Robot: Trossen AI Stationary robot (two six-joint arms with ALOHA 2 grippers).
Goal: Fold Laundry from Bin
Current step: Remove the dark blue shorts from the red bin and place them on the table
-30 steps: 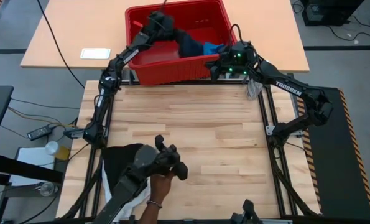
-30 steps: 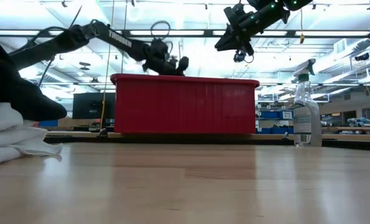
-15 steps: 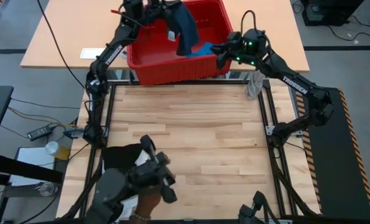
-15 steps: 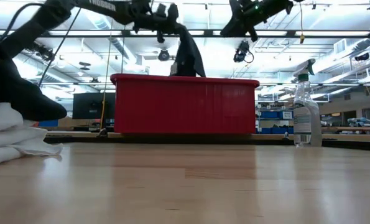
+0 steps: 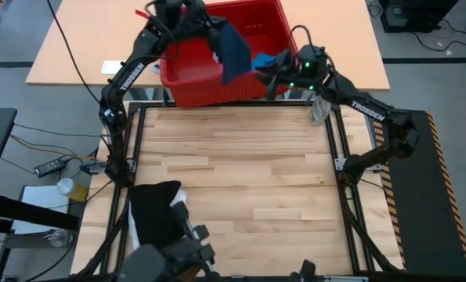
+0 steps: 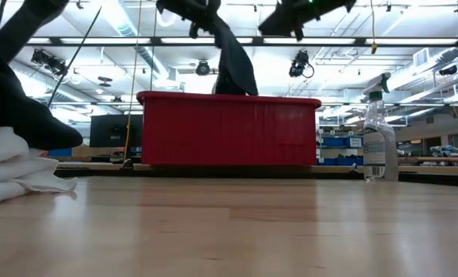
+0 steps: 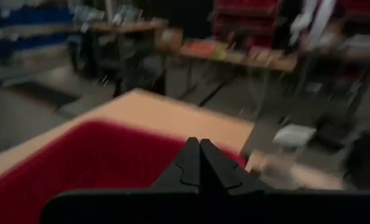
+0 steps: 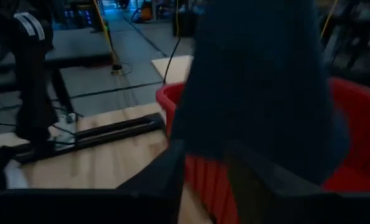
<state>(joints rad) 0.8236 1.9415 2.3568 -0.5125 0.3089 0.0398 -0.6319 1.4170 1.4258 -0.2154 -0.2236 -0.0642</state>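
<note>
Two arms over bin [image 5: 187,74] | left gripper [image 5: 204,17] jaws clamp navy garment [image 5: 234,48], hanging lengthwise | right gripper [image 5: 273,73] beside its lower end, jaws part-open, nearer.

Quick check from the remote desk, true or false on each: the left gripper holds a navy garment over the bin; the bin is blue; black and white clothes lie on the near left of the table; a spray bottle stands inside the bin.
1. The left gripper holds a navy garment over the bin. True.
2. The bin is blue. False: it is red.
3. Black clothes and white clothes lie on the table's near left. True.
4. A spray bottle stands inside the bin. False: it stands beside it.
</note>
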